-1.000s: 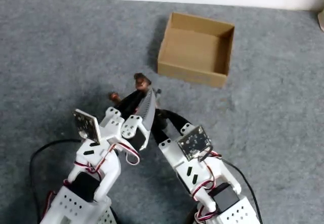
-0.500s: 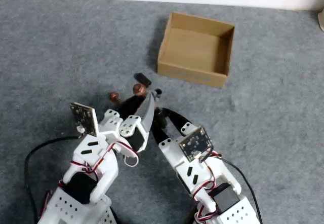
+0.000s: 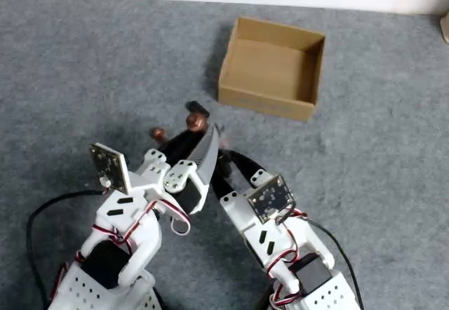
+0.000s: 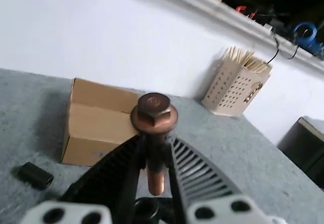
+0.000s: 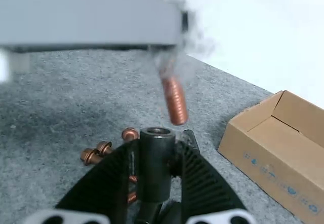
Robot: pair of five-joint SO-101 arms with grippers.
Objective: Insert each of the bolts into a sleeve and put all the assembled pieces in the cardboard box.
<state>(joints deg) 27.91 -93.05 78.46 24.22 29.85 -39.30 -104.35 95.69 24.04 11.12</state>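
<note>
Finding 1, grip. My left pincer [image 4: 153, 150] is clamped on a copper bolt [image 4: 153, 113], just under the hexagonal head, with the threaded end pointing down and away from it. My right pincer [image 5: 154, 150] is clamped on a black sleeve [image 5: 154, 158], held upright with its open mouth facing up towards the bolt.

Finding 2, position. The bolt tip hangs just above the sleeve mouth and a little to one side of it, not yet entered. The cardboard box [image 5: 283, 133] stands beyond both pincers, well apart from them. Several loose bolts [image 5: 104, 148] lie on the worktop [image 3: 84, 64] beneath my right pincer, and a spare sleeve [image 4: 35, 175] lies beyond my left pincer.

Finding 3, risks. In my judgement the tip is not square over the bore. Pushing down from here could catch it on the rim, tilt the sleeve in my right pincer or slide the bolt up through my left. Either piece, if dropped, would land among the loose bolts.

Finding 4, limits. From above, my pincers cover the meeting point. From the right wrist, the bolt head is cut off behind my left arm but the thread near the tip is plain to see. I cannot confirm the alignment or the depth of the bore.
</note>
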